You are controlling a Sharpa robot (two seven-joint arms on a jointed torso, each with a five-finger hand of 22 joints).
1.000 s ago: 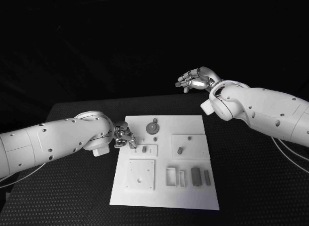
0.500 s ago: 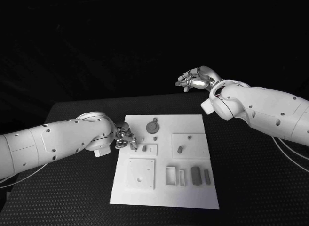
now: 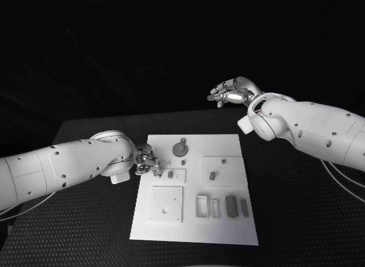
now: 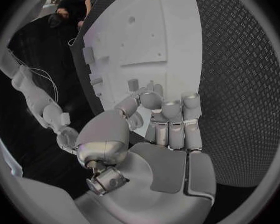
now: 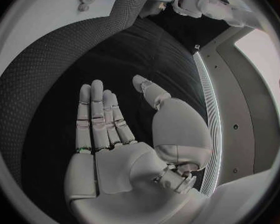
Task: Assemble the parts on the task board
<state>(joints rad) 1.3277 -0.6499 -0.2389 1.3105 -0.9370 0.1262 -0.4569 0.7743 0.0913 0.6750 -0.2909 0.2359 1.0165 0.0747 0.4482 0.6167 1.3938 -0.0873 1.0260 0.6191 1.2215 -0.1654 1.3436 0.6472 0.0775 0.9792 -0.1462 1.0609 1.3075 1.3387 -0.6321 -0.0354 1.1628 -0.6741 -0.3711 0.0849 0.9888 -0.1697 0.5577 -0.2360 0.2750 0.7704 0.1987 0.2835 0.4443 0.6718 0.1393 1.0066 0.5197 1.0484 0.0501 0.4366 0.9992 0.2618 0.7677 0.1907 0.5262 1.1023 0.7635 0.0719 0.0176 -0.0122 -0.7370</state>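
Board mid-desk, left hand at its edge

Board (image 3: pixel 194 222) is a white plate lying flat in the middle of the black desk (image 3: pixel 294 211). From the head view it carries a round grey part (image 3: pixel 180 149) near its far edge, a small peg (image 3: pixel 223 162) and a short upright part (image 3: pixel 211 177) on a raised square to the right, a plain square plate (image 3: pixel 167 204) with small holes at near left, and a row of upright grey blocks (image 3: pixel 231 206) beside an open frame at near right. Left hand (image 3: pixel 146 162) sits at the board's left edge, fingers curled in together, touching or just above the surface beside a small part (image 3: pixel 171 174); whether it pinches anything I cannot tell. Right hand (image 3: pixel 230 92) is raised well beyond the board's far edge, fingers loosely curved and apart, holding nothing.

Left wrist view adds the close look: left hand (image 4: pixel 159 129) has its fingers (image 4: pixel 191 119) bunched side by side, with the thumb bent toward them, over the board (image 4: pixel 177 45); small parts stand near the tips, but any contact is hidden.

Right wrist view shows the right hand (image 5: pixel 124 149) with palm open, fingers (image 5: pixel 96 114) straight and thumb spread aside, beyond the desk's far edge, with the board (image 5: pixel 34 15) well apart at the rim.
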